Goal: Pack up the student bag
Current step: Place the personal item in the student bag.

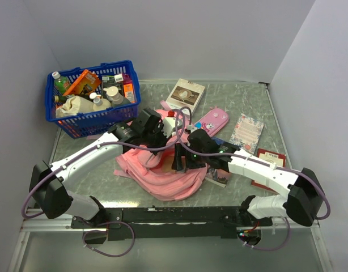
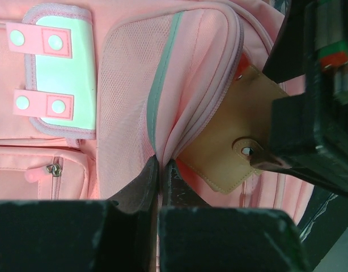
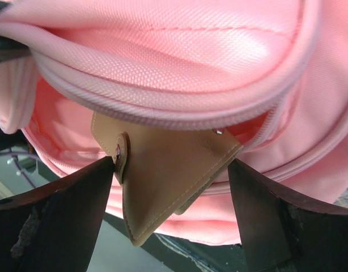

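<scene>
Your left gripper (image 2: pixel 161 165) is pinched tight on a fold of the pink student bag (image 2: pixel 191 68) right at its fingertips, while your right gripper (image 3: pixel 172 165) stands spread wide, gripping nothing, with a tan leather item in the bag sitting between its fingers.

Lab w/ white-walled robot cell (image 1: pixel 162 34)

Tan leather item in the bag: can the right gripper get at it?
Likely yes: the right gripper stands open, fingers either side of the tan leather item, nothing between; the left gripper pinches the student bag.
</scene>
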`<state>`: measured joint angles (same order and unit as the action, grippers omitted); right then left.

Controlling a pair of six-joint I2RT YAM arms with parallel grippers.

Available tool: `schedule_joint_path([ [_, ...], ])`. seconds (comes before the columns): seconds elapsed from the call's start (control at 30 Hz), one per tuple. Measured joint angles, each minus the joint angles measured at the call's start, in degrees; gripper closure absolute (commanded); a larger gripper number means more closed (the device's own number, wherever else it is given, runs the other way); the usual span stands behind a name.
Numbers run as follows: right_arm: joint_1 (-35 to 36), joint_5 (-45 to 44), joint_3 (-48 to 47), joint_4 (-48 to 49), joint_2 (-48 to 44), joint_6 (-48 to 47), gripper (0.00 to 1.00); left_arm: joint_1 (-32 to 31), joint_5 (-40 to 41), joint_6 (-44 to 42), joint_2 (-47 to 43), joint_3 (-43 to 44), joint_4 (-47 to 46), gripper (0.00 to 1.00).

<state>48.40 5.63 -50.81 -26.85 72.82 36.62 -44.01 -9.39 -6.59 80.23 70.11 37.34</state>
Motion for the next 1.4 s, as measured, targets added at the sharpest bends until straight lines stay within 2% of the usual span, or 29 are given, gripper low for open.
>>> schedule_joint_path([
  [0.2, -0.02, -2.64, 2.8, 0.33, -7.17, 0.5, 0.22, 0.0, 0.0, 0.0, 0.0, 0.0, -0.13, 0.99],
  [0.4, -0.26, -2.78, 13.09, 3.32, -20.96, 1.55, 0.31, -0.09, 0.04, 0.0, 0.0, 0.0, -0.15, 0.99],
  [0.47, -0.48, -1.99, 15.56, 5.07, -22.53, 2.6, 0.38, -0.24, 0.11, -0.02, 0.0, 0.0, -0.15, 0.99],
  [0.53, -0.68, -1.01, 16.87, 6.91, -21.9, 3.3, 0.44, -0.39, 0.2, -0.02, 0.0, 0.09, -0.09, 0.99],
  [0.57, -0.68, -0.5, 17.44, 8.07, -21.2, 3.69, 0.5, -0.48, 0.22, -0.02, 0.0, 0.15, -0.04, 0.99],
  [0.63, -0.87, 0.09, 17.88, 9.94, -19.76, 4.26, 0.55, -0.61, 0.28, -0.02, 0.0, 0.31, 0.07, 0.99],
  [0.87, -2.89, 1.99, 17.84, 15.28, -15.5, 4.55, 0.85, -0.72, 0.85, 0.0, 0.0, 0.31, 0.15, 0.99],
  [0.97, -3.3, 1.73, 16.09, 18.18, -11.78, 4.61, 0.94, -0.85, 0.85, 0.0, 0.0, 0.31, 0.22, 0.99],
  [1.07, -3.34, 1.16, 11.65, 19.78, -6.86, 4.48, 0.97, -0.87, 0.83, 0.0, 0.0, 0.31, 0.15, 0.99],
  [1.17, -3.41, 0.92, 7.3, 20.7, -2.84, 4.33, 0.95, -0.87, 0.94, 0.02, 0.0, 0.31, 0.15, 0.99],
  [1.2, -3.41, 0.87, 6.25, 20.74, -2.01, 4.2, 0.87, -0.87, 1.16, 0.07, 0.0, 0.31, 0.15, 0.99],
  [1.23, -3.41, 0.85, 5.64, 20.74, -1.4, 4.04, 0.71, -0.85, 1.33, 0.07, 0.0, 0.31, 0.2, 0.99],
  [1.3, -3.41, 0.35, 5.38, 20.85, -0.85, 3.72, 0.62, -0.81, 1.42, 0.2, 0.0, 0.31, 0.17, 0.99],
  [1.33, -3.41, -0.11, 5.38, 21.09, -0.66, 3.39, 0.52, -0.81, 1.29, 0.28, 0.0, 0.33, 0.0, 0.98],
  [1.4, -3.41, -0.68, 5.49, 21.38, -0.96, 2.78, 0.45, -0.85, 1.22, 0.31, 0.0, 0.63, 0.04, 0.94],
])
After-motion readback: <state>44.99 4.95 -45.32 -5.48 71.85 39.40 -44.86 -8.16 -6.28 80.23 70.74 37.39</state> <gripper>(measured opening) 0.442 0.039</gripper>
